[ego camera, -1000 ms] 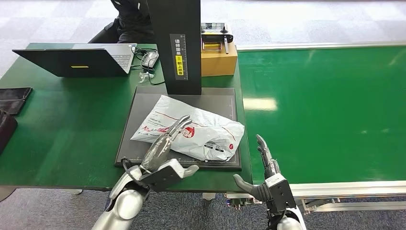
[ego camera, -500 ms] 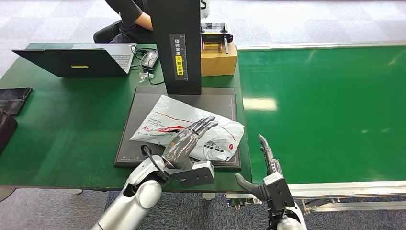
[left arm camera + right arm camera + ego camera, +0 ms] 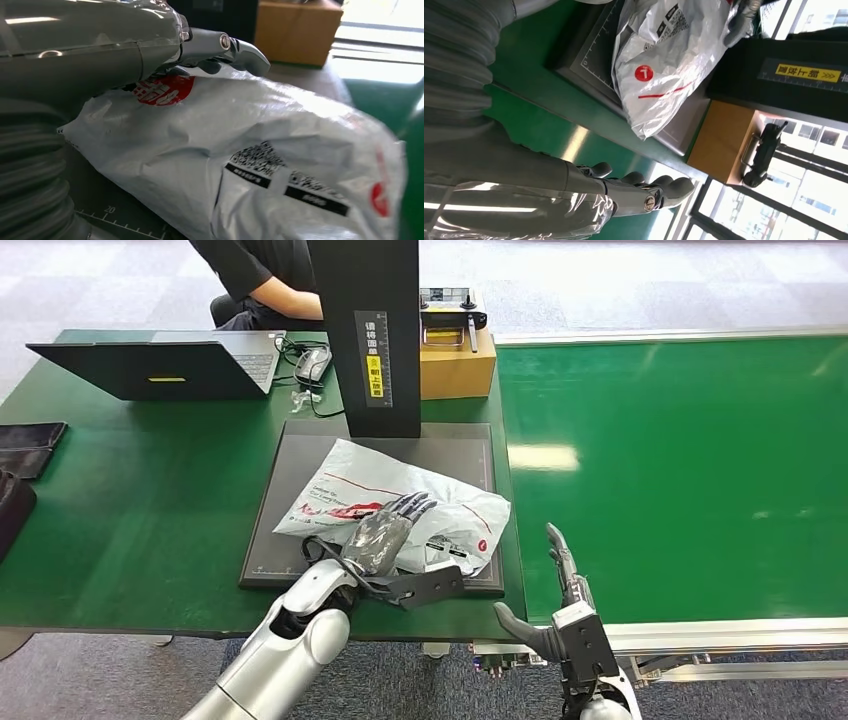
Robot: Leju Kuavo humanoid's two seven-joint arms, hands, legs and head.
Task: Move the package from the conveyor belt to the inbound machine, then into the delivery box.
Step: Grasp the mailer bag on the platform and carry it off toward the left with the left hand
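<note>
A white plastic package point(image 3: 455, 508) with red marks and a barcode label lies on the dark grey plate point(image 3: 300, 455) of the inbound machine, in front of its black column point(image 3: 365, 330). My left hand point(image 3: 385, 535) rests flat on the package's near side, with its fingers point(image 3: 235, 47) laid over the top and its thumb sticking out toward the plate's front edge. The package point(image 3: 280, 150) is not gripped. My right hand point(image 3: 560, 610) stands open, fingers up, at the near edge of the green conveyor belt point(image 3: 680, 460), apart from the package point(image 3: 664, 55).
A cardboard box point(image 3: 457, 365) with a handheld device on top stands right of the column. A laptop point(image 3: 160, 365) and a mouse point(image 3: 313, 362) sit on the green table at the back left, where a person point(image 3: 265, 280) sits. Dark items point(image 3: 30, 445) lie at the left edge.
My left hand has slid right across the package and turned, and its thumb now points right along the plate's front edge. My right hand has sunk slightly. The person at the back has shifted.
</note>
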